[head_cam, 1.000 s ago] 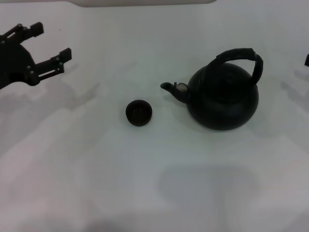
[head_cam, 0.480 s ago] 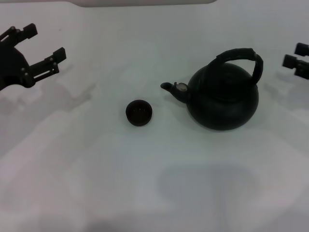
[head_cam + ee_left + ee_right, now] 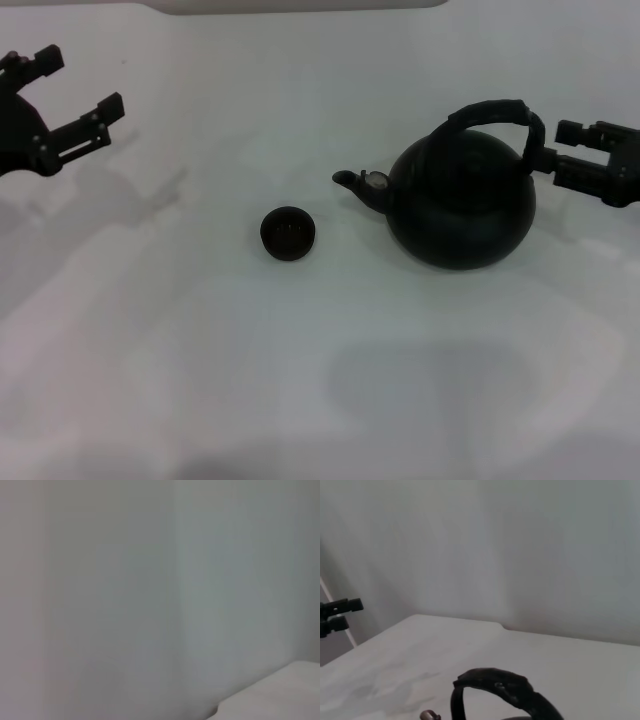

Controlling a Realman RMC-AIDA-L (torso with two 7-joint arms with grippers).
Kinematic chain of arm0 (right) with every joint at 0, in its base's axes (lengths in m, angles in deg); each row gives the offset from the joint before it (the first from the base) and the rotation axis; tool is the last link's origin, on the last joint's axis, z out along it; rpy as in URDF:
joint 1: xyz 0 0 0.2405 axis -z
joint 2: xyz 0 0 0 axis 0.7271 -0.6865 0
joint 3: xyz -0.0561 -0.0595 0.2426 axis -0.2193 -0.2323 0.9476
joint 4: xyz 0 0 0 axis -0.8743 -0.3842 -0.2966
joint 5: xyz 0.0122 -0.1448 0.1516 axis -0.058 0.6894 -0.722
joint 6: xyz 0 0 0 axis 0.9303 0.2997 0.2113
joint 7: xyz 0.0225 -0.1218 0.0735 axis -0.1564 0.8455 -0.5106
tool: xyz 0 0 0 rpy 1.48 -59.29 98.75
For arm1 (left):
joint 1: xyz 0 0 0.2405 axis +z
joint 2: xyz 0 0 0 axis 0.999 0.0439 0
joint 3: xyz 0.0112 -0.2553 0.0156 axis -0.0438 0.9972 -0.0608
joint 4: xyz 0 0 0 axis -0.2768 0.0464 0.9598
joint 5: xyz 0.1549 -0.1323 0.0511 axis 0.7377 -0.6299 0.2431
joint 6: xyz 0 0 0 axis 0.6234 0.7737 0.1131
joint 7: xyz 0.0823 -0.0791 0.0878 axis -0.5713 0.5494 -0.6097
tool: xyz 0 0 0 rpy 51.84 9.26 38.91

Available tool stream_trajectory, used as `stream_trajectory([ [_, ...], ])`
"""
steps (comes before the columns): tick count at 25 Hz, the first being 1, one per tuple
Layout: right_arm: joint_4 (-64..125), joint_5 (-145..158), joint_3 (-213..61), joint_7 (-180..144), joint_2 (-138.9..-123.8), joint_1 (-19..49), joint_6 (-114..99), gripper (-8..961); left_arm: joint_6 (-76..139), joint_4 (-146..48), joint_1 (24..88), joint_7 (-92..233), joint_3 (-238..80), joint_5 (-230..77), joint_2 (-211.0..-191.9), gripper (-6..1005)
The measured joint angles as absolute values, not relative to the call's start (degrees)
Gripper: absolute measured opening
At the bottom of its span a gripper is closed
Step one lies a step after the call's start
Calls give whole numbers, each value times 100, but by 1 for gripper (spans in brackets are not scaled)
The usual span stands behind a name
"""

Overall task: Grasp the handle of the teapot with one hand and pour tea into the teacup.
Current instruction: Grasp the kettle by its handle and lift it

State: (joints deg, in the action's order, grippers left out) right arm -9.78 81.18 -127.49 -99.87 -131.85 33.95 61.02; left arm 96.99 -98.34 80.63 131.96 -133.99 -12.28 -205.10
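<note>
- Head view: nothing of the pour is done yet, as far as I can judge. The teapot (image 3: 462, 198) sits upright on the white counter (image 3: 300, 380), with its spout toward the teacup (image 3: 288, 233), which stands apart from it on the robot's left side.
- Head view: the right claw (image 3: 562, 150) is just beside the handle (image 3: 500, 118), at the end of the hoop farthest from the spout. Its two fingers are parted, one above the other, and nothing is between them; whether a tip touches the hoop I cannot tell.
- Head view: the left claw (image 3: 78, 82) hangs wide and empty at the far left of the counter, well apart from cup and pot.
- Head view: what is left, then, is the whole job: closing on the handle, lifting, carrying the spout over the cup, and tipping.
- Head view, counted: one teapot with one handle, one teacup, two claws.
- Left wrist view: only a pale wall and a corner of the counter (image 3: 280, 695); none of the task's things appear, and no fingers.
- Right wrist view: the ribbed arch of the handle (image 3: 505, 685) is close below, and a little silvery piece of the spout (image 3: 427, 715) shows at the edge. The left claw (image 3: 337, 615) shows far off across the counter (image 3: 445, 645). The cup is out of this view.
</note>
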Motion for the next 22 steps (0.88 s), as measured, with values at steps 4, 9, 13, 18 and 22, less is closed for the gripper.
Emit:
stream_trajectory([
  [4, -916, 8121, -12755, -9988, -13244, 3392, 6101, 661, 9699, -9751, 7989, 13163, -13307, -1229, -20510, 874],
  [9, -847, 8125, -12769, -9952, -13343, 3379, 6011, 660, 9698, -9696, 7941, 13111, -13260, -1229, -20506, 874],
  [13, -702, 8096, -12877, -9850, -13373, 3286, 5773, 660, 9698, -9693, 7927, 13087, -13260, -1229, -20507, 875],
  [18, -373, 7949, -12882, -9587, -13381, 3054, 5589, 660, 9687, -9647, 7926, 13001, -13251, -1228, -20512, 875],
  [22, -214, 7676, -12863, -9355, -13376, 2938, 5581, 661, 9692, -9551, 7927, 12977, -13148, -1234, -20516, 875],
])
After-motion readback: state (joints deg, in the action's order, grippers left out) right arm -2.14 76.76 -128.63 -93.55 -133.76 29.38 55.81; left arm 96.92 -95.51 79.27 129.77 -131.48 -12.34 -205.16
